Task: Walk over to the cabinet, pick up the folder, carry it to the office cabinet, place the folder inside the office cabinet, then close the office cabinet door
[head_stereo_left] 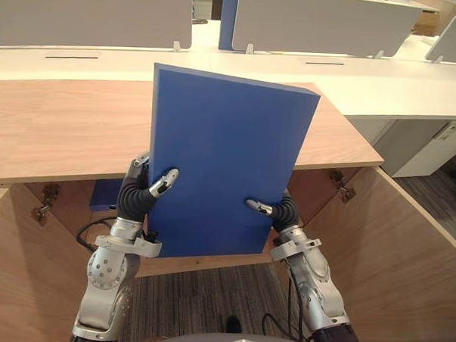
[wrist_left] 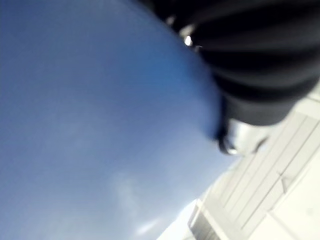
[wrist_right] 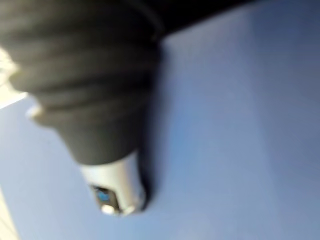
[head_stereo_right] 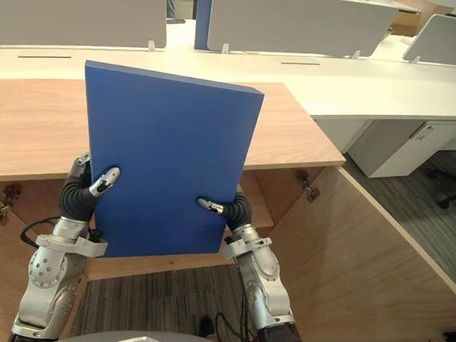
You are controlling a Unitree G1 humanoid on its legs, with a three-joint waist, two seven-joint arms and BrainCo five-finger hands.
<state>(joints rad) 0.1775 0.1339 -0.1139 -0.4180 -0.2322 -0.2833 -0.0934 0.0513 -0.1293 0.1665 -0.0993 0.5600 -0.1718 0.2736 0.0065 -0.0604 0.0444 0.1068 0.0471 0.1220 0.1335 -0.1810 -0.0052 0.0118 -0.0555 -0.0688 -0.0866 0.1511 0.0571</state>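
A blue folder [head_stereo_left: 224, 163] is held upright before the open office cabinet [head_stereo_left: 63, 126], pinched between the left hand [head_stereo_left: 164, 182] and the right hand [head_stereo_left: 263, 209]. A thumb from each is curled over the folder's front face, and the fingers are hidden behind it. It is gripped only along its lower part, with the left hold set a little higher than the right. Its top edge stands above the cabinet's wooden top, and it leans slightly to one side.

The placing step is judged to be at hand, and several slips can be foreseen. If the folder is pushed forward as it stands, its upper part is likely to be stopped by the front edge of the top, so it would first have to be lowered or tilted. With so low a hold on so tall a board, it could be levered out of the thumbs by any such knock and dropped onto the carpet [head_stereo_left: 200, 298].

Much of the opening is screened from the head views by the folder itself, so the shelf would be approached half blind. A small blue object [head_stereo_left: 106, 194] already inside at the left could be struck. The right door [head_stereo_left: 391, 246] and the left door [head_stereo_left: 12, 267] stand open close beside the arms and could be clipped by an elbow.
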